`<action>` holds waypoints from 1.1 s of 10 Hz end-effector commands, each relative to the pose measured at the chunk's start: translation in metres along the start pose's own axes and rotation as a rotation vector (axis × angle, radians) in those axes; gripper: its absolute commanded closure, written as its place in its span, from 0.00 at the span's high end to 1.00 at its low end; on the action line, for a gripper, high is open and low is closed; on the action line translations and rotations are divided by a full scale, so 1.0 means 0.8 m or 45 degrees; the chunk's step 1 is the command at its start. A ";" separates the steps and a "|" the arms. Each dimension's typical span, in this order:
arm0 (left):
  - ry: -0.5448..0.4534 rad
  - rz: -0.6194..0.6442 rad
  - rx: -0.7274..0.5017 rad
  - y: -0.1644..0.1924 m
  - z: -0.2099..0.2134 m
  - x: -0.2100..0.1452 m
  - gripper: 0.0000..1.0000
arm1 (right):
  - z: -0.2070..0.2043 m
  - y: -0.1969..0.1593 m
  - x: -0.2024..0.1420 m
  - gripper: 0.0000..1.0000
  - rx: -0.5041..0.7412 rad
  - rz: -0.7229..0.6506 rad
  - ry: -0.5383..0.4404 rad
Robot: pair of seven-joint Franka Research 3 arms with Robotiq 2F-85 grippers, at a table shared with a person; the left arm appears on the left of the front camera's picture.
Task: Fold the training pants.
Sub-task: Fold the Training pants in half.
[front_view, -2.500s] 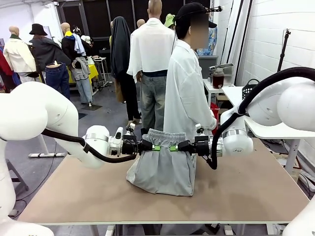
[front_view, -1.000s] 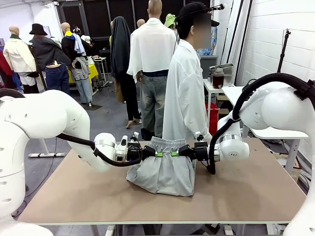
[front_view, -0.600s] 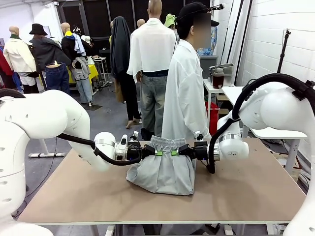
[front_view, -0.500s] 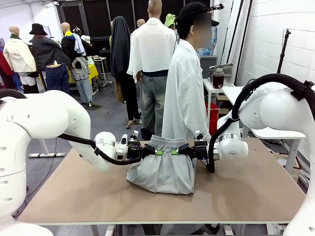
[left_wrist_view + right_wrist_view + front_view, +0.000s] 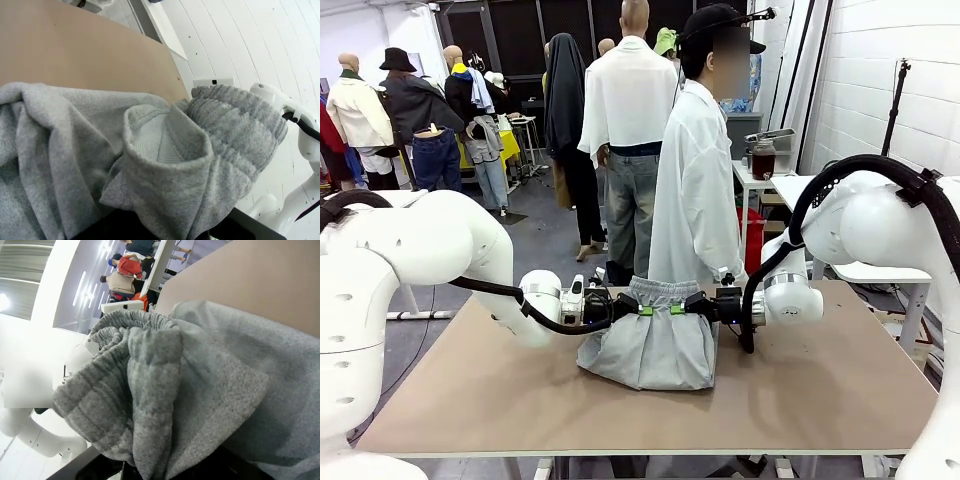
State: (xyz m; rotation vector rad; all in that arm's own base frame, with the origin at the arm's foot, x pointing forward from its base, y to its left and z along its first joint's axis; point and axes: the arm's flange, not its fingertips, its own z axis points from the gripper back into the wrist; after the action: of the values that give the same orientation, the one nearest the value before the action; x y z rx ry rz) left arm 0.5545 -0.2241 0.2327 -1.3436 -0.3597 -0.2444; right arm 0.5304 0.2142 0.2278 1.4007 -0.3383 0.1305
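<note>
Front view | both pincers, left (image 5: 638,309) and right (image 5: 677,309), clench training pants (image 5: 655,350) waistband | table (image 5: 820,390) open around

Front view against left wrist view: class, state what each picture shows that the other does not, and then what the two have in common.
Front view alone: both pincers, left and right, shut on the waistband of the training pants, and a person in a white shirt standing at the far edge of the table.

Left wrist view alone: the ribbed waistband close up, with its inner lining turned out, and a white panelled wall.

Both: the grey pants, bunched, on the brown table.
</note>
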 end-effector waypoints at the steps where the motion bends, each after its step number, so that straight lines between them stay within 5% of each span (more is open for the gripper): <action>1: -0.047 0.064 0.064 0.011 0.005 0.013 0.00 | 0.005 -0.010 0.009 0.00 -0.034 -0.065 -0.080; 4: -0.052 0.104 0.084 0.013 0.011 0.011 0.00 | 0.004 -0.016 0.011 0.00 -0.057 -0.120 -0.074; 6: -0.059 0.131 0.095 0.012 0.015 0.011 0.04 | 0.003 -0.017 0.012 0.09 -0.091 -0.168 -0.061; 7: -0.061 0.150 0.098 0.011 0.015 0.011 0.17 | 0.005 -0.017 0.012 0.24 -0.107 -0.208 -0.062; 11: -0.086 0.191 0.123 0.008 0.025 0.007 0.95 | 0.017 -0.011 0.011 1.00 -0.191 -0.280 -0.043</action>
State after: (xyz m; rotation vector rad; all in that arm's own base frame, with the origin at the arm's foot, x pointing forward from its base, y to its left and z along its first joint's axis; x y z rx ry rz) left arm 0.5643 -0.2030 0.2279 -1.2865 -0.3138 -0.0997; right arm 0.5409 0.2003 0.2218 1.3273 -0.2458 -0.0815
